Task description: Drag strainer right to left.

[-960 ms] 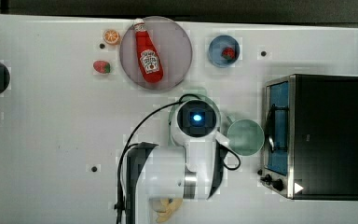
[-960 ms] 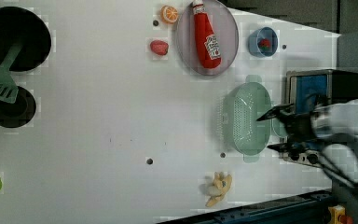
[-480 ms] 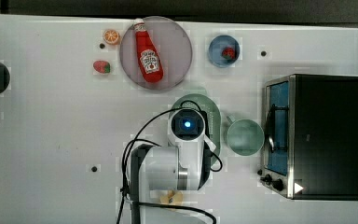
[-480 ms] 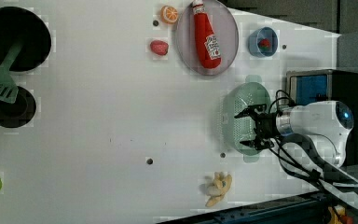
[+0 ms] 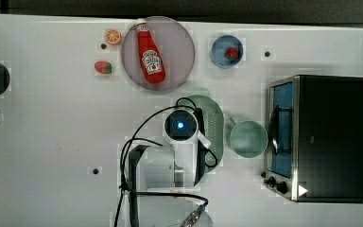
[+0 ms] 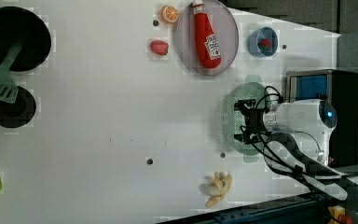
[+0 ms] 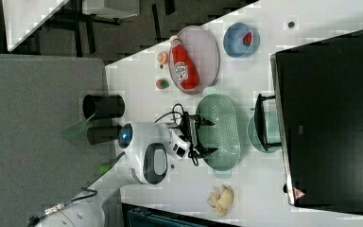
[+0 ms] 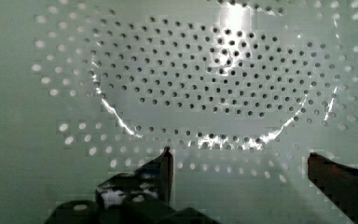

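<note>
Wrist view: gripper fingers wide apart (seemingly untouching) inside the strainer.

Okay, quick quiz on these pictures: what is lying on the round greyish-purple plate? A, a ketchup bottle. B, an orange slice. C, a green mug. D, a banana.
A: the red ketchup bottle lies on the plate, while the orange slice sits on the table beside the plate, the mug stands by the strainer, and the banana lies near the table edge.
</note>
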Controlling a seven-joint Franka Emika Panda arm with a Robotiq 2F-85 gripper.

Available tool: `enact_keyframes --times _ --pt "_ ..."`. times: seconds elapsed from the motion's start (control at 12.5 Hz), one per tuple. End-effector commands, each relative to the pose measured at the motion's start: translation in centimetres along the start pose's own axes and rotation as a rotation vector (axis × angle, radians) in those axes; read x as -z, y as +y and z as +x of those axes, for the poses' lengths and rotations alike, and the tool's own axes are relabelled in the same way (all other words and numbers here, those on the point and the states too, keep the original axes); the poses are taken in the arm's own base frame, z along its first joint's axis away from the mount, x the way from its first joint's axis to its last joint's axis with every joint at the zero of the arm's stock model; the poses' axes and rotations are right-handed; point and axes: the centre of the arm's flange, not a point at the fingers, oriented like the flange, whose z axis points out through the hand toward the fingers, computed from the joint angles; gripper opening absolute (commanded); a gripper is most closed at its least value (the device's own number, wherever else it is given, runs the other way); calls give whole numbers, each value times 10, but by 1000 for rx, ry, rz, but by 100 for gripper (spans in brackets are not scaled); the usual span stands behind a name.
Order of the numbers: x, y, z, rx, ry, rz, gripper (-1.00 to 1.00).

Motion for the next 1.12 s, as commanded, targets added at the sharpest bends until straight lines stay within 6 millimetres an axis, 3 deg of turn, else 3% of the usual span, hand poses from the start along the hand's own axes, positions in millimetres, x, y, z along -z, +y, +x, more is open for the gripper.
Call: enact_keyframes --times 0.08,0.64,1.12 --pt "4 -4 -18 -80 2 20 100" --pt "5 -7 -96 -39 13 32 100" --pt "-4 -17 -175 -18 20 45 100"
